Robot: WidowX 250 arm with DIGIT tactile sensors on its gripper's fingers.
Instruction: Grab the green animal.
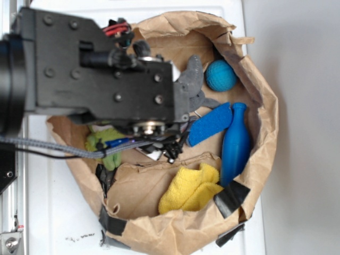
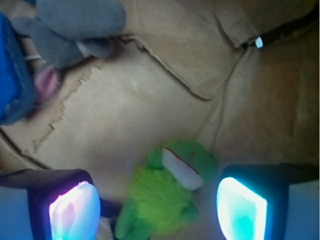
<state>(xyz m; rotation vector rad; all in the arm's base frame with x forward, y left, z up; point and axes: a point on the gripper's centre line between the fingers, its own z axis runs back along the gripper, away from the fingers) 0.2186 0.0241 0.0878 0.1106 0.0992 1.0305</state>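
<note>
The green animal (image 2: 167,192), a fuzzy lime plush frog with a white-and-red mouth, lies on the brown paper floor of the bag. In the wrist view it sits between my two glowing fingers, one pad (image 2: 75,212) on its left and the other pad (image 2: 241,207) on its right, with gaps on both sides. My gripper (image 2: 158,210) is open, above the frog and not touching it. In the exterior view the arm's black body covers only the top of the frog (image 1: 104,144); most of its green body shows at the bag's left side.
A torn brown paper bag (image 1: 263,114) walls everything in. Inside lie a grey plush animal (image 1: 192,79), a teal ball (image 1: 221,75), a blue textured pad (image 1: 210,123), a blue bowling pin (image 1: 236,143) and a yellow cloth (image 1: 190,188). The grey plush (image 2: 75,27) lies beyond the frog.
</note>
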